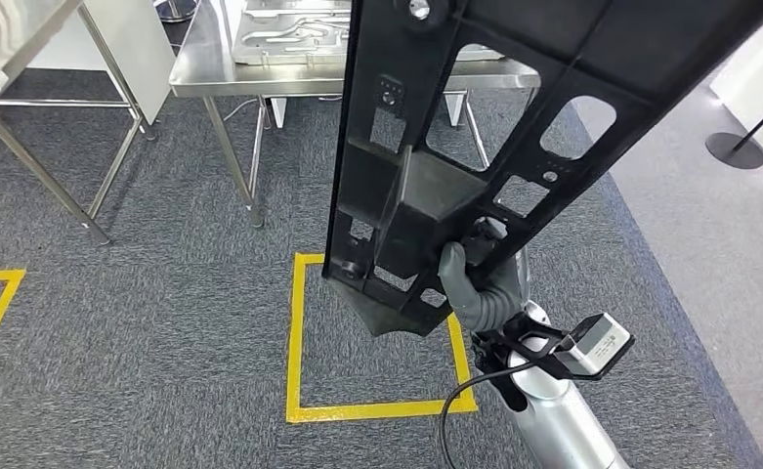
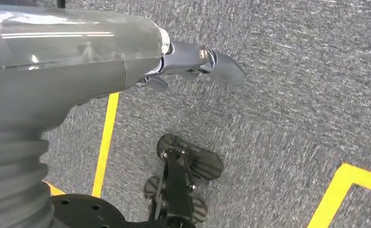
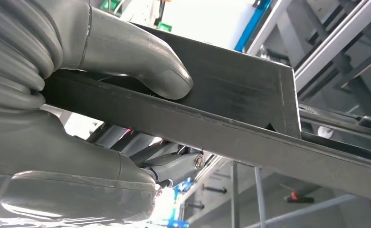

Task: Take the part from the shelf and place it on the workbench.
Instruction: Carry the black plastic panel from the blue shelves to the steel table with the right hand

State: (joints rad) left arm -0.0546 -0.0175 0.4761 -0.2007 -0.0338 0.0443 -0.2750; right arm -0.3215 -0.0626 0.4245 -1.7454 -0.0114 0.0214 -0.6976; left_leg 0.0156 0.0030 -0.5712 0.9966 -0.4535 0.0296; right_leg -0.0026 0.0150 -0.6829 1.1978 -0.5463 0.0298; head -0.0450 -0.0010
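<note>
— Fingers first: what have they got?
— My right hand (image 1: 475, 278) is clamped on the low end of the black part (image 1: 455, 147), thumb (image 3: 140, 61) pressed on one face of its rib, fingers under, so the long frame stands up tilted without swinging. My left hand (image 2: 193, 61) hangs slack over the carpet, holding nothing.
— And the desk?
— The steel desk (image 1: 260, 76) is ahead, past the yellow floor square (image 1: 304, 391). I judge the part must travel there yet.

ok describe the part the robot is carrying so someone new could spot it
Start at the steel workbench across the grey carpet. In front of it, above the yellow floor square, the right hand grips a long black plastic frame, ribbed with cut-out windows, unlike the silver panel lying on the bench.
</note>
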